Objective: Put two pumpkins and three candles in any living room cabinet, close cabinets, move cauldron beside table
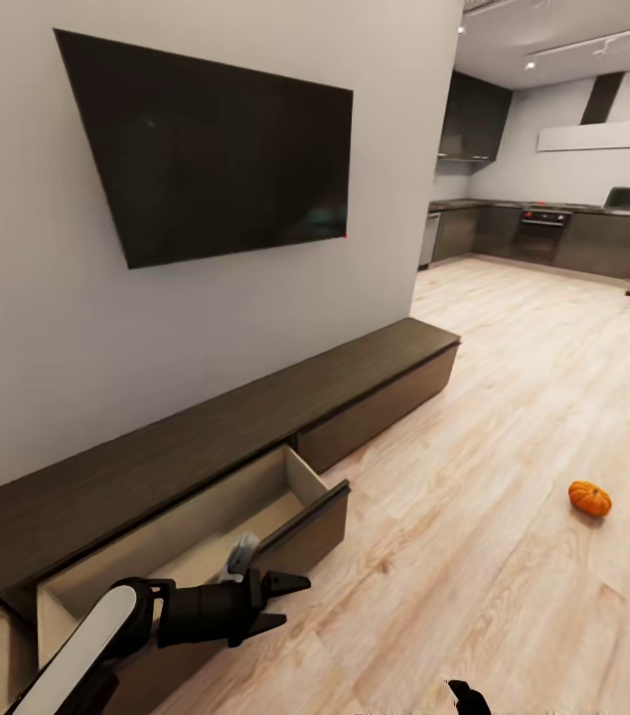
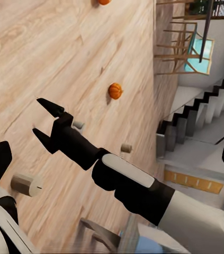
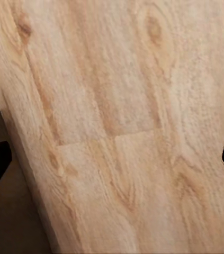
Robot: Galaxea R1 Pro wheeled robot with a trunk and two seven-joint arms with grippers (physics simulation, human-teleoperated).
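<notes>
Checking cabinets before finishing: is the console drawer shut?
Open: the dark-brown wooden console's drawer is pulled out, its pale beige inside exposed.

Second pumpkin [image 2: 104, 1] cut by frame edge; right pincer [image 1: 468, 695] mostly cropped.

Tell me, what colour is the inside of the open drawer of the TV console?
Pale beige; the open drawer shows it best in the head view.

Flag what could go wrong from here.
1. The left gripper, jaws open, hangs by the open drawer front; a swing might knock it.
2. The pumpkin is round on bare floor and may roll when grasped.
3. The candles sit near the right gripper; a sweep could scatter them.
</notes>
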